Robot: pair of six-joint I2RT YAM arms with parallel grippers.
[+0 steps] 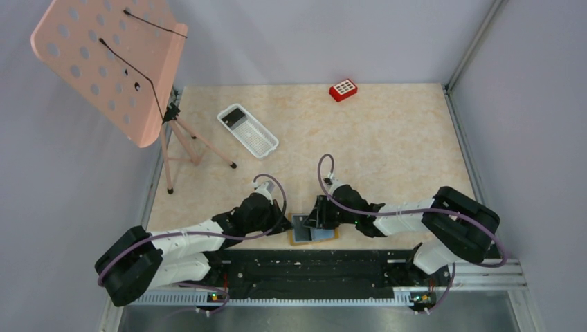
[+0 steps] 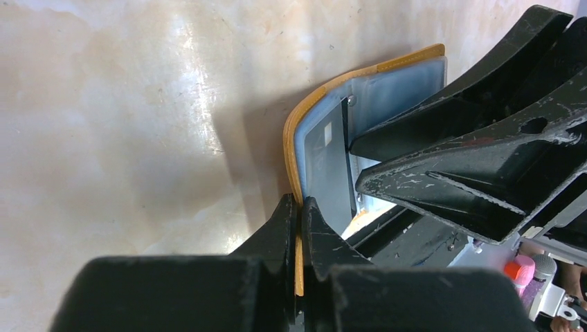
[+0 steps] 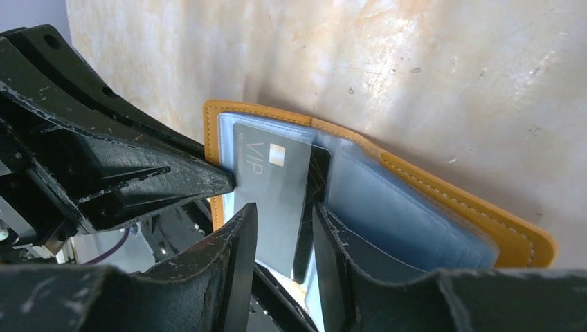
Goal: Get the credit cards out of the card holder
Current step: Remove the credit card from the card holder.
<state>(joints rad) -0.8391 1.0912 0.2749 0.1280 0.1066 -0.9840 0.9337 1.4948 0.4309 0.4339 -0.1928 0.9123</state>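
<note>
Card holder (image 1: 322, 236) lies open on the desk (image 1: 387, 138) between left tool (image 1: 285, 223) and right tool (image 1: 315, 216). Left wrist: left tool is clamped on its tan cover. Right wrist: right tool's jaws stand parted, a dark credit card (image 3: 270, 187) just ahead between them.

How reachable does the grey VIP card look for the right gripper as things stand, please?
Probably yes: the right gripper straddles the VIP card with parted fingers, nothing lies between, and the left gripper clamps the card holder.
</note>
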